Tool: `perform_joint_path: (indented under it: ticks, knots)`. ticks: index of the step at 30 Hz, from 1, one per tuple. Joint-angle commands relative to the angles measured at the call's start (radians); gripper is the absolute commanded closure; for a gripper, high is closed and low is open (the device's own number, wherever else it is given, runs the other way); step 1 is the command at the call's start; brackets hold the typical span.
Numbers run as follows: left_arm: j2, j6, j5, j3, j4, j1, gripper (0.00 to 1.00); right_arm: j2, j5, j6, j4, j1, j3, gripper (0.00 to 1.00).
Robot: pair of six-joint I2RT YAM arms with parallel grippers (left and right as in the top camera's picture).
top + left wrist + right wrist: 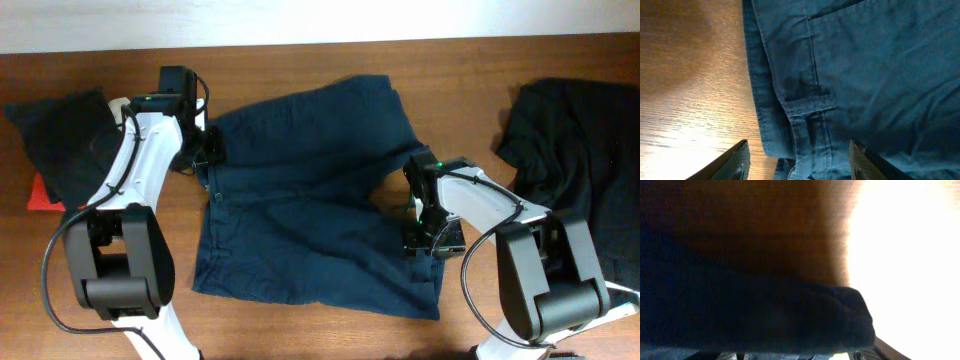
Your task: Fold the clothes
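The navy-blue shorts (310, 190) lie spread flat in the middle of the table, with the waistband on the left. My left gripper (208, 150) is open, its fingers (797, 167) astride the waistband edge and a belt loop (807, 107). My right gripper (425, 238) sits low on the right leg hem of the shorts. In the right wrist view a dark hump of the shorts' fabric (765, 315) fills the space between its spread fingers (790, 356). A black garment (580, 130) lies crumpled at the far right.
Another dark cloth (60, 135) lies at the far left with a red object (40, 195) beside it. The wooden table (110, 330) shows bare in front and behind the shorts. The white wall edge runs along the back.
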Motion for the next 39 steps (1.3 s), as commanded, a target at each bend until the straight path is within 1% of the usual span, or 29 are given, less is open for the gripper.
perform_joint_path:
  ticks: [1,5,7,10,11,12,13,15,19,21,24,25,26,27,28,29,30,31,32,33,34,35,36,37,38,39]
  knots:
    - [0.008,0.002,0.068,-0.003,0.036,0.003,0.37,0.011,0.054,-0.005,-0.009,-0.009,0.037,0.36]
    - [0.084,0.002,0.070,-0.003,0.074,0.003,0.38,0.011,0.072,-0.001,-0.050,-0.010,0.050,0.36]
    - [0.121,0.002,0.070,-0.003,0.117,0.005,0.38,0.011,0.070,0.049,-0.095,-0.027,0.115,0.37]
    - [0.201,0.003,0.064,-0.003,0.169,0.006,0.38,0.007,0.038,0.012,-0.140,-0.053,0.274,0.37]
    - [0.217,0.002,0.047,-0.003,0.212,0.006,0.37,0.007,0.011,-0.011,-0.130,-0.055,0.379,0.35]
    - [0.217,0.002,0.048,-0.003,0.260,0.005,0.37,0.007,-0.044,-0.049,-0.095,-0.055,0.435,0.34]
    - [0.217,0.002,0.048,-0.003,0.304,0.005,0.35,0.008,-0.133,-0.093,-0.010,-0.055,0.470,0.34]
    - [0.217,0.002,0.047,-0.003,0.362,0.005,0.33,0.028,-0.229,-0.123,0.132,-0.055,0.471,0.34]
    - [0.217,0.002,0.048,-0.003,0.482,0.003,0.33,0.185,-0.214,-0.124,0.301,-0.056,0.471,0.34]
    - [0.217,0.002,0.048,-0.003,0.504,0.003,0.33,0.255,-0.180,-0.123,0.298,-0.066,0.470,0.33]
    - [0.216,0.002,0.061,-0.003,0.506,0.006,0.33,0.325,-0.142,-0.123,0.245,-0.101,0.464,0.33]
    - [0.210,0.005,0.082,-0.002,0.495,0.006,0.33,0.335,-0.128,-0.123,0.203,-0.121,0.464,0.34]
    - [0.188,0.056,0.081,0.018,0.450,0.006,0.33,0.330,-0.105,-0.122,0.183,-0.143,0.468,0.37]
    - [0.163,0.100,0.080,0.037,0.395,0.006,0.33,0.320,-0.105,-0.122,0.154,-0.165,0.488,0.36]
    - [0.130,0.122,0.080,0.058,0.327,0.006,0.31,0.304,-0.108,-0.122,0.093,-0.187,0.529,0.36]
    - [0.077,0.122,0.068,0.076,0.236,0.006,0.18,0.277,-0.108,-0.121,-0.013,-0.214,0.612,0.37]
    - [0.013,0.121,0.066,0.079,0.143,0.010,0.05,0.224,-0.108,-0.100,-0.173,-0.242,0.729,0.37]
    - [-0.045,0.121,0.066,0.079,0.049,0.013,0.01,0.180,-0.109,-0.078,-0.285,-0.260,0.792,0.11]
    - [-0.095,0.121,0.066,0.079,-0.055,0.019,0.01,0.122,-0.169,-0.062,-0.377,-0.284,0.804,0.01]
    - [-0.116,0.107,0.066,0.079,-0.128,0.019,0.01,0.099,-0.226,-0.062,-0.451,-0.306,0.804,0.01]
    - [-0.129,0.068,0.071,0.079,-0.219,0.019,0.01,0.092,-0.256,-0.053,-0.526,-0.333,0.803,0.01]
    - [-0.136,0.060,0.085,0.078,-0.272,0.024,0.01,0.083,-0.270,-0.039,-0.556,-0.352,0.793,0.01]
    - [-0.146,0.059,0.100,0.075,-0.326,0.036,0.01,0.054,-0.269,-0.014,-0.565,-0.362,0.762,0.01]
    - [-0.169,0.049,0.101,0.059,-0.364,0.052,0.01,-0.017,-0.266,0.024,-0.547,-0.364,0.686,0.01]
    - [-0.192,0.039,0.112,0.034,-0.373,0.054,0.01,-0.079,-0.266,0.048,-0.517,-0.364,0.616,0.01]
    - [-0.239,0.016,0.126,-0.021,-0.371,0.054,0.01,-0.190,-0.268,0.086,-0.467,-0.361,0.483,0.01]
